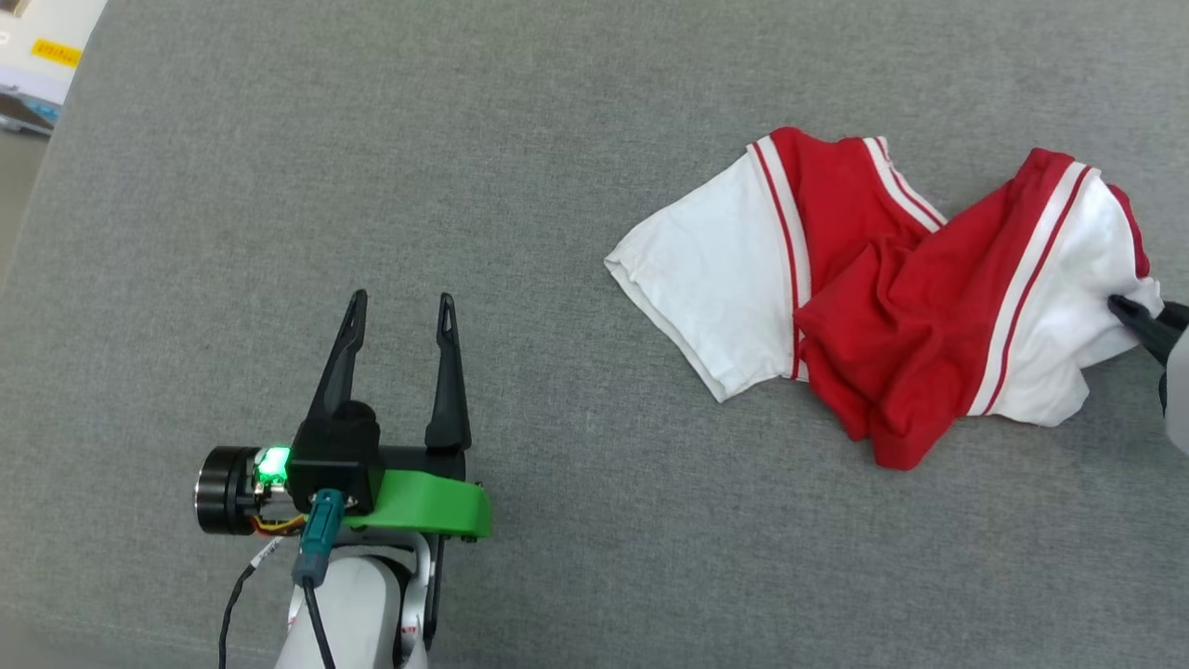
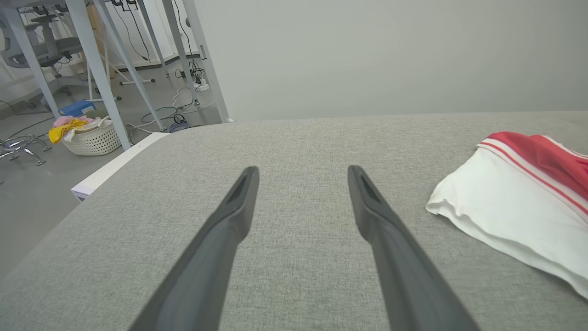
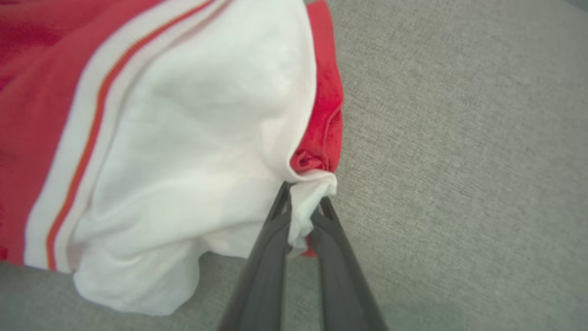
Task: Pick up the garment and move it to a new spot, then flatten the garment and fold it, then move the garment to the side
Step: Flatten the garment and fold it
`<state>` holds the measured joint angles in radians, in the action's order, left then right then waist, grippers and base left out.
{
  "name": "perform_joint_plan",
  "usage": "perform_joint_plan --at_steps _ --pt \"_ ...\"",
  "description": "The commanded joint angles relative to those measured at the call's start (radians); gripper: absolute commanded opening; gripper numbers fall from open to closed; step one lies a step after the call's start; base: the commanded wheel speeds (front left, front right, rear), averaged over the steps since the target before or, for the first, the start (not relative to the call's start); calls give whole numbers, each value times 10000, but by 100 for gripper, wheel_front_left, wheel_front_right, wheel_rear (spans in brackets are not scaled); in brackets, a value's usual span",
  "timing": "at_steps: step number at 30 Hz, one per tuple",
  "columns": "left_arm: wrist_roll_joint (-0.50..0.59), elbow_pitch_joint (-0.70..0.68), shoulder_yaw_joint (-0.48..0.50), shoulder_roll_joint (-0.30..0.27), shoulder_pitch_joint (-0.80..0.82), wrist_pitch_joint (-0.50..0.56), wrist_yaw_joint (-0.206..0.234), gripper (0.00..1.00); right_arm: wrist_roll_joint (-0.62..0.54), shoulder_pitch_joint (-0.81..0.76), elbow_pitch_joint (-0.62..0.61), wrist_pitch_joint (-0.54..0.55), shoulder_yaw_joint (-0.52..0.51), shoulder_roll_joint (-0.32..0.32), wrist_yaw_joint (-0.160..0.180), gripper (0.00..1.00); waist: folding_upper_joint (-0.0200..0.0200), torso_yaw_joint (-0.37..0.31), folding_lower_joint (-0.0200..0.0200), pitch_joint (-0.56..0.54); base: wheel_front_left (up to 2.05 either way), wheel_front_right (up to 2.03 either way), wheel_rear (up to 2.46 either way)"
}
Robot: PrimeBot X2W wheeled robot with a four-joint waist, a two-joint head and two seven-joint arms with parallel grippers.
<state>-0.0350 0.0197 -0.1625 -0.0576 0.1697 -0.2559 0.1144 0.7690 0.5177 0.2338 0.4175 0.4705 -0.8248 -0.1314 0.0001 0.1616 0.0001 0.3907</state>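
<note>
The garment (image 1: 882, 288), a red T-shirt with white striped sleeves, lies crumpled on the grey cloth surface (image 1: 594, 111) at the right of the head view. My right gripper (image 1: 1122, 308) comes in from the right edge and is shut on the garment's white sleeve; in the right wrist view the gripper (image 3: 304, 202) pinches a fold of white cloth (image 3: 193, 151). My left gripper (image 1: 401, 307) rests open at the lower left, well apart from the shirt. In the left wrist view its fingers (image 2: 239, 202) frame bare cloth, with the garment's white sleeve (image 2: 510, 216) to the right.
The grey surface's left edge (image 1: 37, 186) drops to a floor with a pale box (image 1: 37, 46). The left wrist view shows table legs (image 2: 92, 69), cables and a white basket of cloths (image 2: 89, 135) on the floor beyond the surface.
</note>
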Motion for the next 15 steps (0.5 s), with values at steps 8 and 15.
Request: perform_joint_plan --at_steps 8,15 --pt "-29 48 270 50 -616 -59 -87 100 218 -3104 -599 -622 -2076 338 7 0 -1 -839 -1 -1225 0 0 0" --pt "36 89 454 1 -771 -59 -286 100 -166 -5013 -176 -460 -3093 1284 7 0 -1 -996 -1 -1439 0 0 0"
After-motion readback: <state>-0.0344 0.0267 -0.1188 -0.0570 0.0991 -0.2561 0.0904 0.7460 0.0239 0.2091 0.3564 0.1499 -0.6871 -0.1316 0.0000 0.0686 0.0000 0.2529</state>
